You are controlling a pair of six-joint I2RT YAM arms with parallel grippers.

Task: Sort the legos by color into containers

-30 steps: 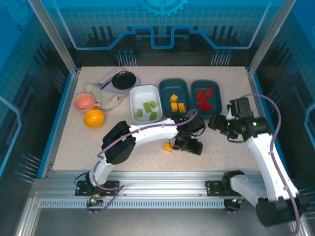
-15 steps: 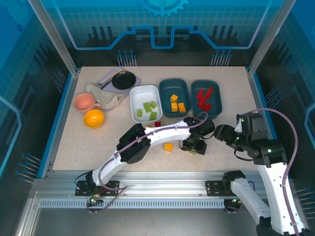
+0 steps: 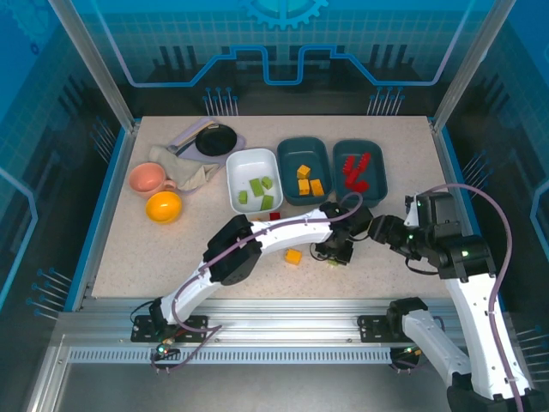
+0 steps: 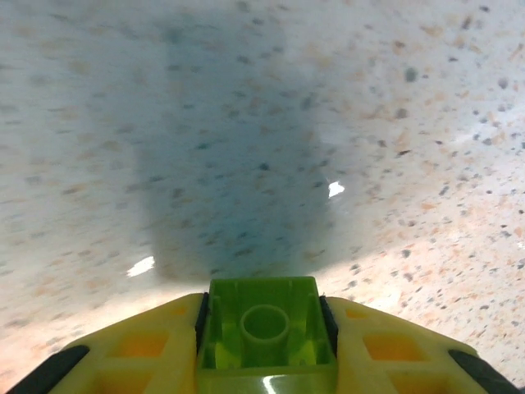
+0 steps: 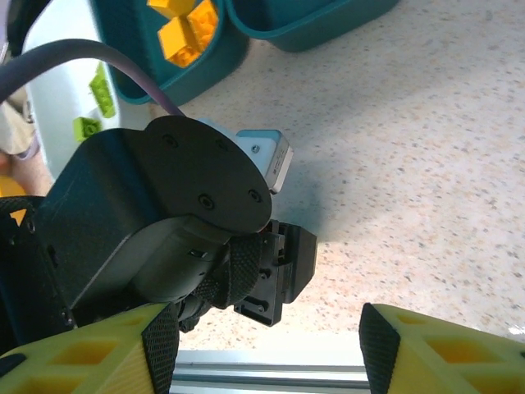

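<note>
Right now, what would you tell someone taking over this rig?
Left gripper: shut on a light green brick, close to the table.
Right gripper: open, empty, beside the left arm.
Done: green bricks in the white tray, orange-yellow bricks in the middle teal tray, red bricks in the right teal tray.
Left: the held brick, plus two loose orange-yellow bricks and a loose red brick on the table.

Glossy plastic brick (image 4: 264,328), speckled matt tabletop (image 4: 344,123)

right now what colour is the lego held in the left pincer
Light green. The lego brick shows best in the left wrist view.
</note>
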